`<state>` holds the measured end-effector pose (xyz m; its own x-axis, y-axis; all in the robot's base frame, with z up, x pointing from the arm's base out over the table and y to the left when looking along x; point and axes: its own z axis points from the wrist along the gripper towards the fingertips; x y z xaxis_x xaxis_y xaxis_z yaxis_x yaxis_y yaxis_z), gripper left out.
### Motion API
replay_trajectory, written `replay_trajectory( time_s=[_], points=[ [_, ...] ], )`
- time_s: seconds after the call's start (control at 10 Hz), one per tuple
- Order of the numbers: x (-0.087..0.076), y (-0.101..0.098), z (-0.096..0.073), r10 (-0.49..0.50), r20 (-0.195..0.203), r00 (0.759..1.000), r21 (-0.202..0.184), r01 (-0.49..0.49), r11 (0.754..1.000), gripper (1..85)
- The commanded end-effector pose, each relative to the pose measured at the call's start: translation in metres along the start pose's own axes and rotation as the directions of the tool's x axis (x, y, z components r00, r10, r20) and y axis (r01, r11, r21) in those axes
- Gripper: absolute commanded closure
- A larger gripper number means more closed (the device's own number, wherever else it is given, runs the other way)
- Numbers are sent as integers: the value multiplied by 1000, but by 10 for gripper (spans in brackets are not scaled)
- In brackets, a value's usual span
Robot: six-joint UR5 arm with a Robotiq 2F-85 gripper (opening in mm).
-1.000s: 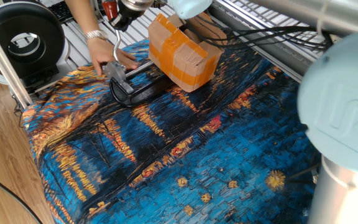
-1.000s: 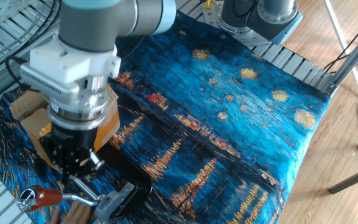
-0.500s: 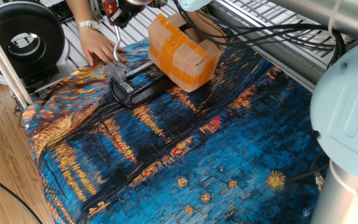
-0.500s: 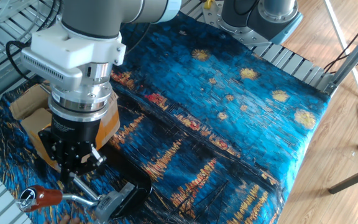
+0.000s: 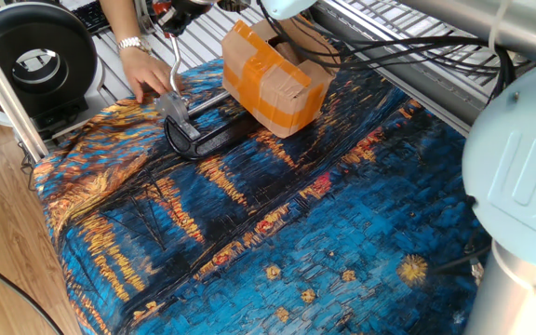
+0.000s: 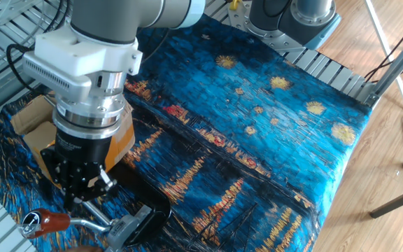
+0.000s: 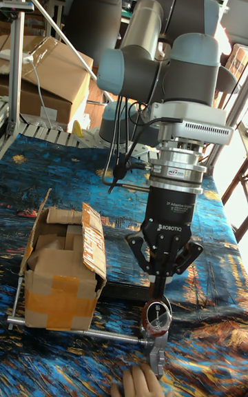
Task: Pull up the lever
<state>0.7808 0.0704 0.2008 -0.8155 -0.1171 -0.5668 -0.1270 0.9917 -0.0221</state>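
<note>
The lever [image 5: 169, 61] is a thin curved silver rod that rises steeply from a silver bracket [image 5: 176, 105] on a black curved base [image 5: 203, 141]. Its red-brown knob [image 6: 45, 222] is at the top end and shows just under the fingertips in the tall view [image 7: 157, 316]. My gripper [image 7: 160, 292] comes down from above, its fingers drawn close together on the rod right by the knob. From the other side the gripper [image 6: 89, 199] is at the knob's neck. The gripper [image 5: 180, 7] is cut off by the frame's top edge.
A person's hand [image 5: 147, 76] rests by the bracket, and its fingers [image 7: 138, 380] show below it. An orange-taped cardboard box [image 5: 274, 73] stands right beside the lever, over a long threaded rod [image 7: 83, 332]. A blue painted cloth [image 5: 324, 233] covers the table.
The person's hand slid off the bracket toward the table's edge. My gripper shifted slightly at the knob end. The lever stands at about the same angle.
</note>
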Motion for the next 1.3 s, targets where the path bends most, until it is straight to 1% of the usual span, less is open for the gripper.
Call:
replay_trajectory(
  time_s=[0.0, 0.3, 0.5, 0.8, 1.0, 1.2],
  points=[
    [-9, -4, 12, 9, 20, 1000, 19, -9, 1000, 730],
    [-12, -4, 15, 7, 18, 1000, 26, -7, 1000, 733],
    [-14, -2, 17, 14, 23, 1000, 24, -15, 1000, 737],
    [-16, -5, 26, 18, 31, 999, 39, -19, 999, 740],
    [-19, -4, 32, 18, 38, 999, 44, -20, 999, 740],
    [-22, -4, 41, 20, 41, 999, 58, -23, 998, 740]
  ],
)
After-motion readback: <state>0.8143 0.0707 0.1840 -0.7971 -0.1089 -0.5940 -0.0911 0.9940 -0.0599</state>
